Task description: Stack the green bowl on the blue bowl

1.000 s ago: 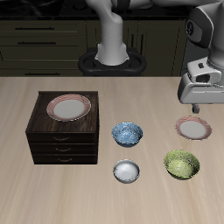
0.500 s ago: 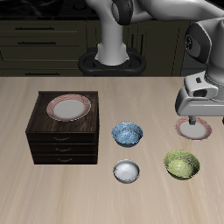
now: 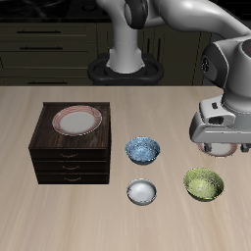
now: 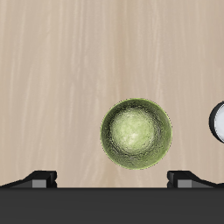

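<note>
The green bowl (image 3: 204,183) is olive and speckled and sits upright on the table near the front edge. It also shows in the wrist view (image 4: 136,132), empty. The blue bowl (image 3: 142,150) sits farther back, beside the dark wooden cabinet. My gripper (image 3: 219,147) hangs above the table just behind the green bowl, not touching it. Its jaws stand wide apart and hold nothing; the fingertips (image 4: 39,178) show at the wrist view's edge.
A small silvery-white bowl (image 3: 142,192) sits nearer the front edge than the blue bowl, and shows in the wrist view (image 4: 219,122). A dark wooden cabinet (image 3: 69,157) carries a pink-rimmed plate (image 3: 77,121). A second pink-rimmed plate (image 3: 222,150) is mostly hidden behind my gripper.
My gripper has come down and forward, from above the plate behind the green bowl toward the green bowl. The bowls have not moved.
</note>
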